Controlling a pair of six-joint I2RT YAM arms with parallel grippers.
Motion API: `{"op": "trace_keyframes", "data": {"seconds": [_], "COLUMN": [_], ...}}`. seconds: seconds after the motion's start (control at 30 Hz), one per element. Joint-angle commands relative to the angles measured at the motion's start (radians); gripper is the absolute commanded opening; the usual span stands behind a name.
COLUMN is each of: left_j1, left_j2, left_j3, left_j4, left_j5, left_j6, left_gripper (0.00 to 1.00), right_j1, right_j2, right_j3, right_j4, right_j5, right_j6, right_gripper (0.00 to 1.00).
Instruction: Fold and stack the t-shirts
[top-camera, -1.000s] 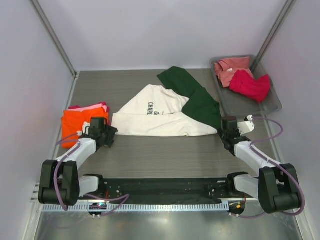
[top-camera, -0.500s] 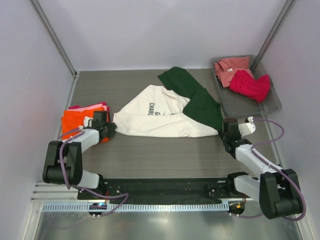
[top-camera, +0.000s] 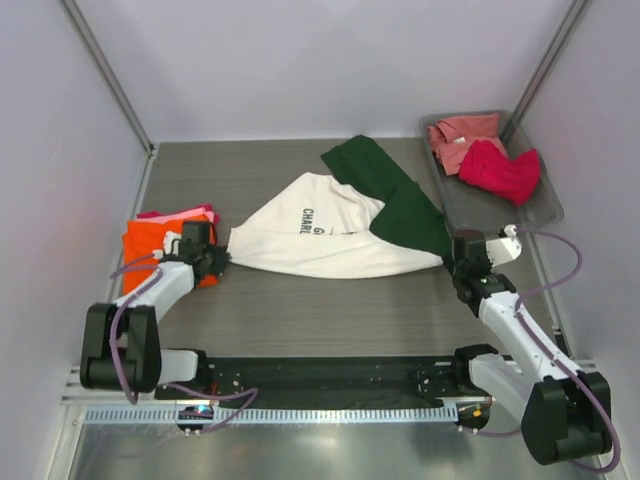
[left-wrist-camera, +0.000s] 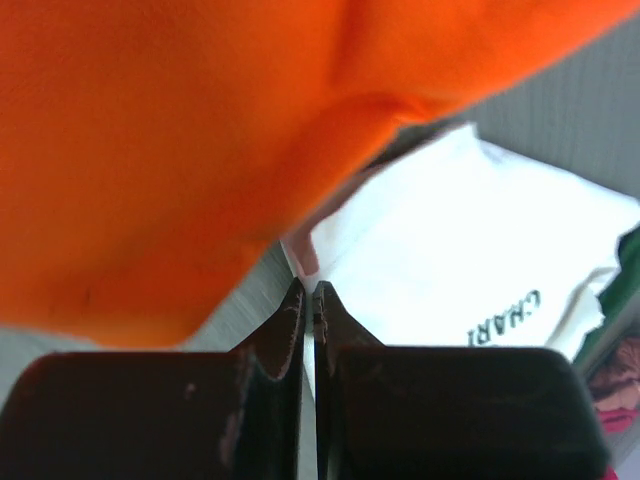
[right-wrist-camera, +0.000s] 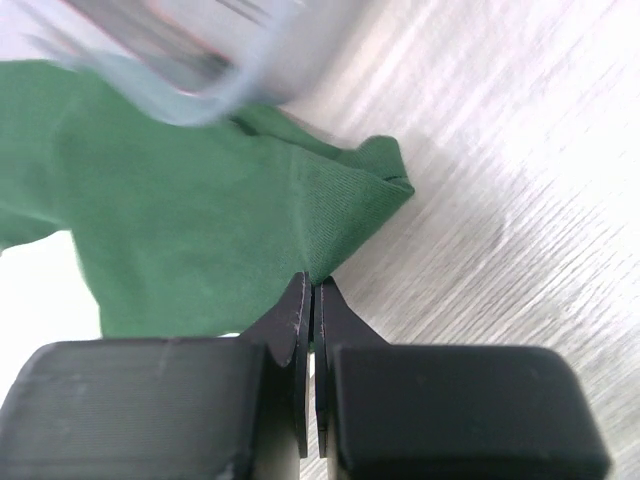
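The cream t-shirt (top-camera: 320, 235) with dark green sleeves (top-camera: 385, 185) and black print lies stretched across the table's middle. My left gripper (top-camera: 218, 256) is shut on its left corner, where cream cloth (left-wrist-camera: 470, 260) runs in between the closed fingertips of the left gripper (left-wrist-camera: 309, 292). My right gripper (top-camera: 455, 262) is shut on the shirt's right end; the wrist view shows the right gripper (right-wrist-camera: 312, 288) pinching the edge of the green cloth (right-wrist-camera: 180, 220). A folded orange t-shirt (top-camera: 145, 250) lies on a pink one (top-camera: 185, 213) at the left, beside the left gripper.
A grey tray (top-camera: 545, 215) at the back right holds a salmon t-shirt (top-camera: 460, 135) and a crimson one (top-camera: 500, 170). The orange cloth (left-wrist-camera: 150, 150) fills the upper left of the left wrist view. White walls close in the table on three sides.
The left gripper reached the cream shirt's left corner and closed on it. The right gripper drew slightly right, and the shirt now lies stretched between the two.
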Motion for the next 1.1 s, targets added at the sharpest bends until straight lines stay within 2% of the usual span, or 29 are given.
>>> {"op": "trace_keyframes", "data": {"seconds": [0.0, 0.07, 0.2, 0.33, 0.47, 0.67, 0.83, 1.0, 1.07], "left_j1": [-0.004, -0.004, -0.003, -0.003, -0.003, -0.004, -0.004, -0.003, 0.003], "left_j2": [-0.147, -0.198, -0.318, -0.466, -0.577, -0.593, -0.525, -0.435, -0.346], "left_j3": [0.071, 0.135, 0.281, 0.448, 0.62, 0.902, 0.993, 0.876, 0.849], "left_j4": [-0.179, -0.272, -0.415, -0.603, -0.722, -0.838, -0.865, -0.787, -0.724], "left_j5": [-0.024, -0.004, 0.034, 0.016, -0.004, 0.004, -0.022, -0.019, -0.001], "left_j6": [0.044, 0.056, 0.095, 0.142, 0.162, 0.19, 0.205, 0.201, 0.193], "left_gripper": [0.0, 0.0, 0.0, 0.0, 0.0, 0.0, 0.0, 0.0, 0.0], "right_j1": [0.004, 0.004, 0.004, 0.004, 0.002, 0.004, 0.002, 0.004, 0.004], "right_j2": [-0.065, -0.079, -0.106, -0.135, -0.154, -0.14, -0.076, 0.025, 0.068], "right_j3": [0.165, 0.231, 0.475, 0.711, 0.934, 1.283, 1.33, 1.14, 1.088], "right_j4": [-0.134, -0.208, -0.312, -0.42, -0.539, -0.635, -0.642, -0.537, -0.455], "right_j5": [0.057, 0.024, -0.055, -0.137, -0.22, -0.271, -0.242, -0.285, -0.306], "right_j6": [-0.058, -0.068, -0.116, -0.177, -0.229, -0.289, -0.3, -0.262, -0.25], "right_gripper": [0.01, 0.01, 0.01, 0.01, 0.01, 0.01, 0.01, 0.01, 0.01]}}
